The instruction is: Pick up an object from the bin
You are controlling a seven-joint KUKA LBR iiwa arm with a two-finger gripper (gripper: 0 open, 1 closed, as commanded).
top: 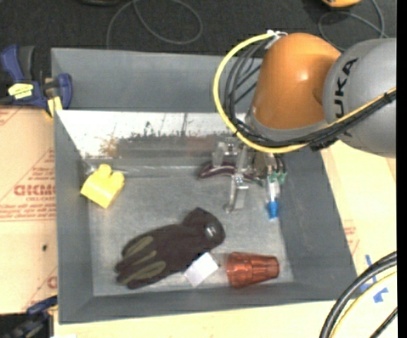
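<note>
You are looking down into the grey bin (70, 210), and the arm (362, 97) is reaching in from the right with its orange cover (295, 83) hanging above the far right part of the floor. Under this cover the gripper (239, 189) is standing low over the floor, a little far of the middle and towards the right. How wide it is standing you cannot tell, because the cover and the cables are hiding the upper part of it and only some metal parts are showing below. Nothing is showing as held in it.

Two things are lying nearest to it. A dark purplish curved piece (214, 169) is lying just to its left, close to the far wall; whether the two are touching you cannot tell. A thin pen-like stick (272, 201), white with a blue end, is lying just to its right, with the blue end pointing to the near side.

The other things are resting well apart from the gripper. A yellow block (103, 185) is sitting at the left side. A dark glove (172, 248) with olive fingers is lying flat in the near middle. A small white tag (202, 270) is lying at the near edge of the glove, and just to the right of the tag a copper-coloured cup (251, 270) is lying on its side.
</note>
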